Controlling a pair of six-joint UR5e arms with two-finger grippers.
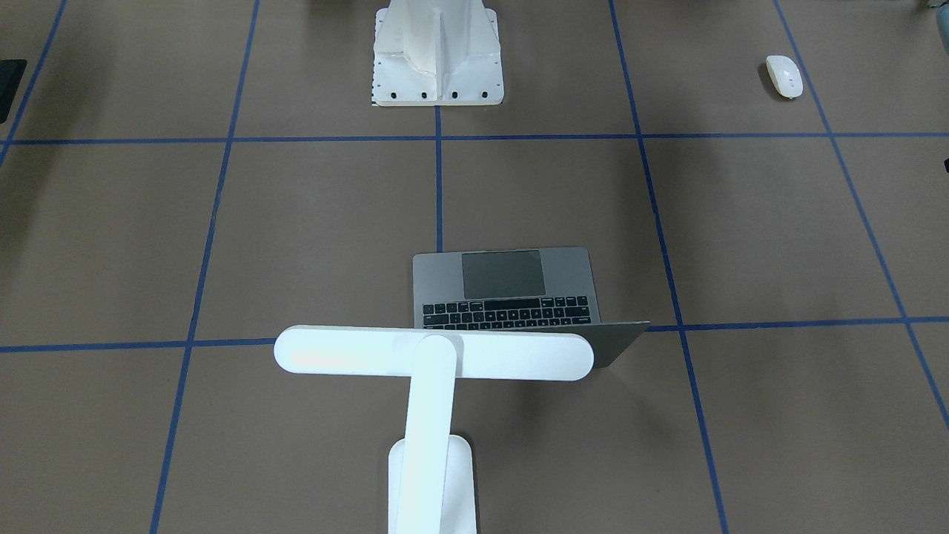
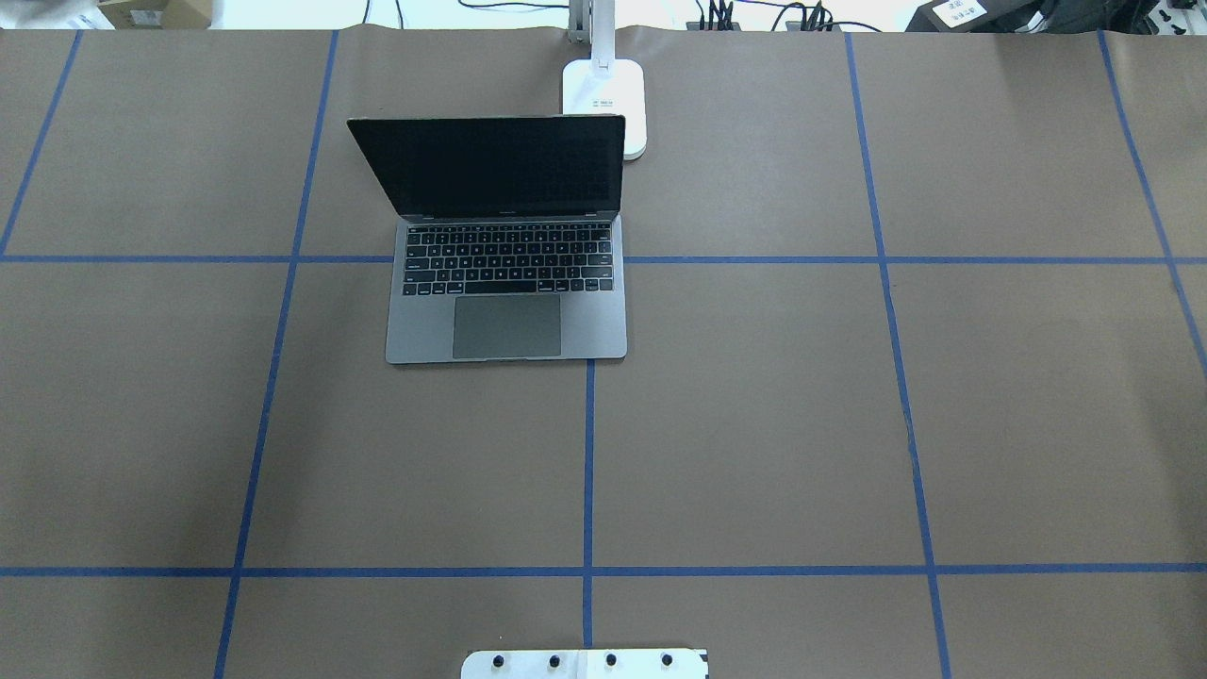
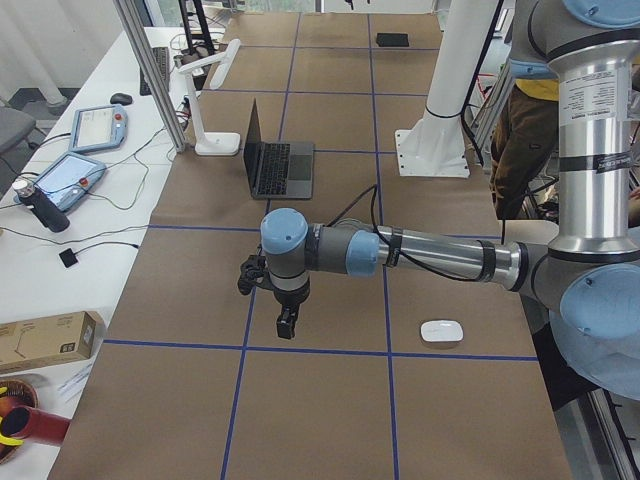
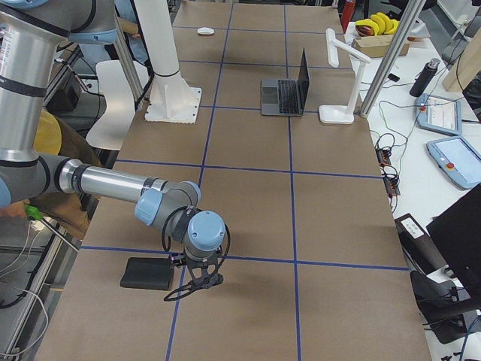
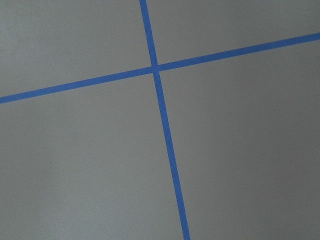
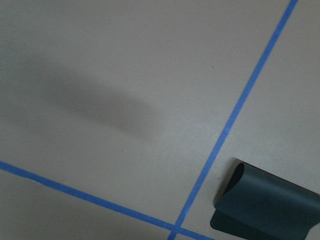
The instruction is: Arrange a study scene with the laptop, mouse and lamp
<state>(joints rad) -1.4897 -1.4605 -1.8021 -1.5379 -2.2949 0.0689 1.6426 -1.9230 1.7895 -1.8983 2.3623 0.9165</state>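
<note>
Near the far table (image 2: 754, 424) edge — laptop (image 2: 506, 283) beside lamp (image 2: 608, 99), mouse (image 1: 784, 76) well apart

This is a robotics lab: the tabletop (image 2: 754, 424) is covered in brown paper and ruled into large squares with blue tape (image 2: 587, 471). A white ribbed pedestal (image 1: 437, 55) is bolted onto it, and two industrial arms of silver tube with blue joint caps, the left arm (image 3: 430, 258) and the right arm (image 4: 113, 183), reach out over it. Along one side runs a white bench (image 3: 40, 280) carrying two touchscreen teach pendants (image 3: 95, 128), loose cables (image 3: 110, 240) and a cardboard box (image 3: 40, 340), with bare aluminium frame posts (image 3: 150, 70) rising at the tabletop's edge
</note>
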